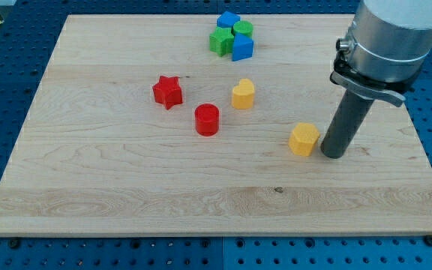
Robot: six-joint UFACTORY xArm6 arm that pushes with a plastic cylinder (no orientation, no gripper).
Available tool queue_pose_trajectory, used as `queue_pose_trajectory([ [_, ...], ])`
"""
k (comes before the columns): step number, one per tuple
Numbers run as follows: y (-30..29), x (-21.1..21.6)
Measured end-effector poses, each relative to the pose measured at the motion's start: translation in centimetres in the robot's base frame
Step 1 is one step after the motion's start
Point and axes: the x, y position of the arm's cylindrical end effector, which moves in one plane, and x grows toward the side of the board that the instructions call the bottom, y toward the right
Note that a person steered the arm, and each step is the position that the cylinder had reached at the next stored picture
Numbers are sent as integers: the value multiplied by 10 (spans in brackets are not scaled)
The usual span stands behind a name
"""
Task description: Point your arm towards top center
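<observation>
My tip rests on the wooden board at the view's right, just right of a yellow hexagon block. A yellow heart-shaped block and a red cylinder lie near the middle, with a red star to their left. At the top centre sits a tight cluster: a blue block, a green cylinder, a green block and a second blue block. The tip is far below and right of that cluster.
The arm's grey body hangs over the board's upper right corner. A blue perforated table surrounds the board on all sides.
</observation>
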Motion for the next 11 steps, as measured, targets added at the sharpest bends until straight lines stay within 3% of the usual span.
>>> queue_pose_trajectory([
  [2,-38,0],
  [3,-11,0],
  [4,21,-18],
  [5,16,-64],
  [7,-76,-150],
  [9,-221,-202],
  [10,-229,-260],
  [11,-229,-268],
])
